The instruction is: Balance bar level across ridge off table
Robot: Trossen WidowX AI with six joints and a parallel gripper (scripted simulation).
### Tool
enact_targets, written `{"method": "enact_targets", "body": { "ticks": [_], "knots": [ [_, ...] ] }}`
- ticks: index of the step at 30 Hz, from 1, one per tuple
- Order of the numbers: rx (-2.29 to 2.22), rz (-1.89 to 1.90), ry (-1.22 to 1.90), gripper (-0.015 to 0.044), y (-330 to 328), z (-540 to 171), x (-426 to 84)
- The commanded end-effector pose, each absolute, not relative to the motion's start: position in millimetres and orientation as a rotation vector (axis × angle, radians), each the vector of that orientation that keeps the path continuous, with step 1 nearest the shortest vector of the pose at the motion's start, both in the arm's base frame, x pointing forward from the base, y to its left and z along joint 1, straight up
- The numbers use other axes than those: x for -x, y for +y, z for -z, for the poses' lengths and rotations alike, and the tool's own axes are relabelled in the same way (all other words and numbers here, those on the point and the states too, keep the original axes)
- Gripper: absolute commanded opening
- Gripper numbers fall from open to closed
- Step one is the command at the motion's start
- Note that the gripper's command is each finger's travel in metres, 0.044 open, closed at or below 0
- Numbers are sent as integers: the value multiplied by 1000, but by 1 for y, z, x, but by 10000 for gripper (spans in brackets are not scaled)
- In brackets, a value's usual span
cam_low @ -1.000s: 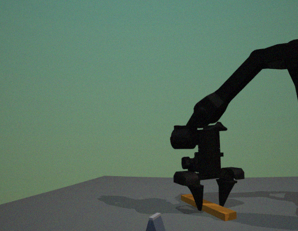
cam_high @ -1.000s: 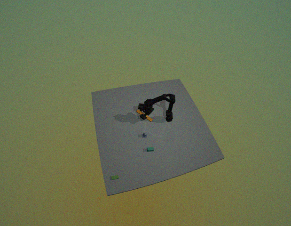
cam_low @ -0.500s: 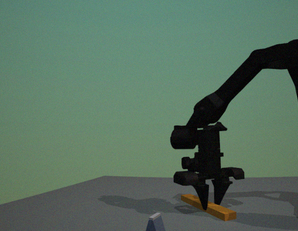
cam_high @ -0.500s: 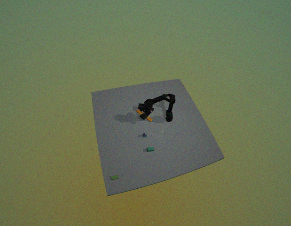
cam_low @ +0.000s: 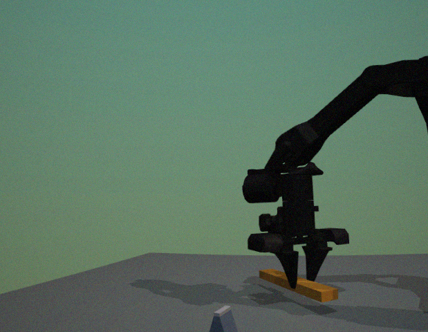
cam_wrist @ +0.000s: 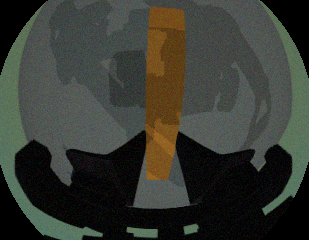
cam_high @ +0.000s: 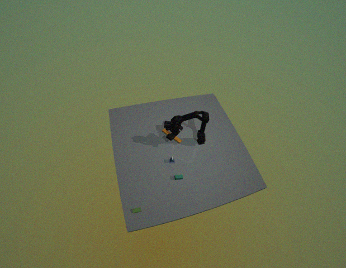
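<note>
Nearest me of the task's two pieces, the blue ridge (cam_high: 171, 160) (cam_low: 223, 317) stands on the grey tabletop (cam_high: 224, 178) (cam_low: 81, 296) (cam_wrist: 74, 110). Beyond it, the gripper (cam_high: 172, 135) (cam_low: 303, 283) (cam_wrist: 161, 132) is clenched around the orange bar (cam_high: 176, 139) (cam_low: 315, 288) (cam_wrist: 165, 75), seemingly near its middle, just above the tabletop. I'd raise it well over the ridge's height, carry it toward the near edge, centre it crosswise on the narrow crest, and lower it level. Ease the fingers apart evenly; an off-centre rest or sideways nudge could tip it.

Counting outward: one lime block (cam_high: 136, 210) by the near-left corner, one teal block (cam_high: 178, 177) between the near edge and ridge, one ridge, one bar, one black arm (cam_high: 186, 116) (cam_low: 344, 103) reaching toward the left edge.
</note>
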State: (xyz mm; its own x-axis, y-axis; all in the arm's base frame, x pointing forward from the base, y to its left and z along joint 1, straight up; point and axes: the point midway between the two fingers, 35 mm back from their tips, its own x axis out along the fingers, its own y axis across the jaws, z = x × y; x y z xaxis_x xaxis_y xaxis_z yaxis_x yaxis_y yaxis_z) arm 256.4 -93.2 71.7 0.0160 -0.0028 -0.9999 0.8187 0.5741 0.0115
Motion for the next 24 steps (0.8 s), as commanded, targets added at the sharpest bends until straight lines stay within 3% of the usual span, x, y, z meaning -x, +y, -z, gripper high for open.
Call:
{"method": "enact_targets", "body": {
  "ticks": [1,24],
  "knots": [
    [-748,739,1410,0,-94,-84,-259],
    [-745,739,1411,0,-93,-143,-255]
  ]
}}
